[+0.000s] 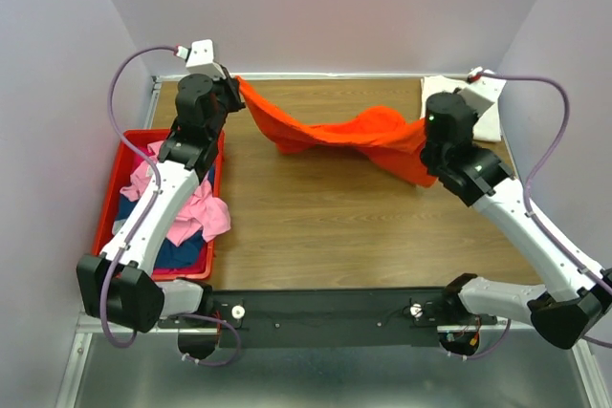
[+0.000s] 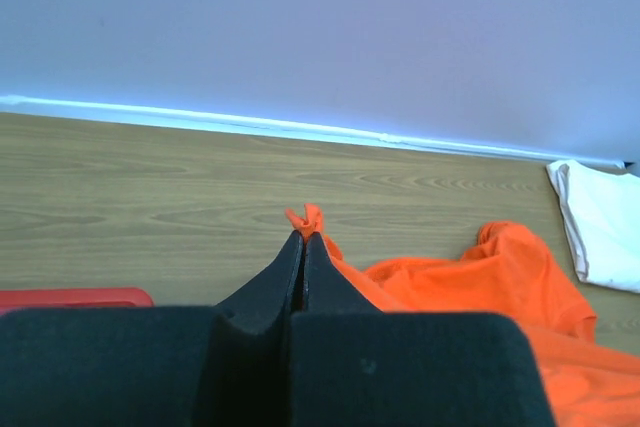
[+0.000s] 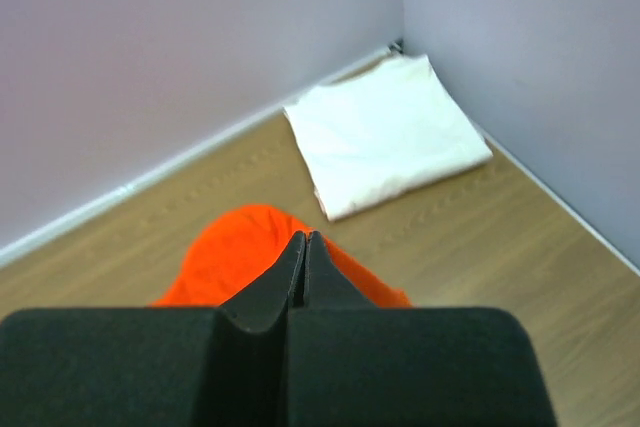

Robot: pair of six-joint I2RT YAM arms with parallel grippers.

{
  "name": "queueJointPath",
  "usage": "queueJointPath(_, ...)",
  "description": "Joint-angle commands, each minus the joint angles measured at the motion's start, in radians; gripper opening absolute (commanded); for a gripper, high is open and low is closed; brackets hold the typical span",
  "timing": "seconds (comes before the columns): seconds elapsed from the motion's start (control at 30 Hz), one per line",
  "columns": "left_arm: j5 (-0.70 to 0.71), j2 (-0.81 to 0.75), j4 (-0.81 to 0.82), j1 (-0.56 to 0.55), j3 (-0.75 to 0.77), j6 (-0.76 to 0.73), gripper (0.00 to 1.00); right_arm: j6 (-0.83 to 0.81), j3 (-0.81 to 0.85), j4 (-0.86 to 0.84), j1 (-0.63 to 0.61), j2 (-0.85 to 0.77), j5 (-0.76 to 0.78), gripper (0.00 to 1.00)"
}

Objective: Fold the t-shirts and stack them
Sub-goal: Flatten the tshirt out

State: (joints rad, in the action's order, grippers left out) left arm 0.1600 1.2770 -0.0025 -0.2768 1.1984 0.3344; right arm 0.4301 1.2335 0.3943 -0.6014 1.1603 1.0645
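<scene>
**Inspector A:** Left side?

**Inspector B:** Red bin [image 1: 113, 188] holds the pink t-shirt [image 1: 208, 215] and the dark blue t-shirt [image 1: 187, 251]. Left gripper [image 2: 304, 238] is pinched tight on a corner of the orange t-shirt [image 1: 335, 136].

**Inspector A:** Centre and right?

**Inspector B:** That shirt hangs stretched above the table [image 1: 316, 226] between both arms. Right gripper [image 3: 303, 240] is clamped on its other end. Cream-white t-shirt [image 3: 385, 132] lies folded in the far right corner.

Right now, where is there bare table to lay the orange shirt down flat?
Best patch: the bare near middle of the table, between the red bin on the left, the right arm, and the orange shirt strung across the back. Crowded: the far right corner holds a folded white shirt, and the bin is piled with clothes.
</scene>
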Motion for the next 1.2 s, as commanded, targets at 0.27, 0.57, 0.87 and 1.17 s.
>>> queueJointPath(0.27, 0.027, -0.249, -0.06, 0.011, 0.176, -0.112, 0.0, -0.307, 0.325, -0.118, 0.018, -0.14, -0.196, 0.0)
queueJointPath(0.57, 0.018, -0.413, -0.109, 0.01, 0.239, -0.138, 0.0, -0.343, 0.446, -0.12, 0.018, -0.255, -0.376, 0.0)
queueJointPath(0.87, -0.026, -0.317, -0.076, 0.01, 0.228, -0.109, 0.0, -0.378, 0.555, -0.127, 0.02, -0.122, -0.405, 0.0)
queueJointPath(1.17, -0.192, 0.008, -0.028, 0.011, 0.254, -0.02, 0.0, -0.505, 0.546, -0.233, 0.018, 0.111, -0.249, 0.0)
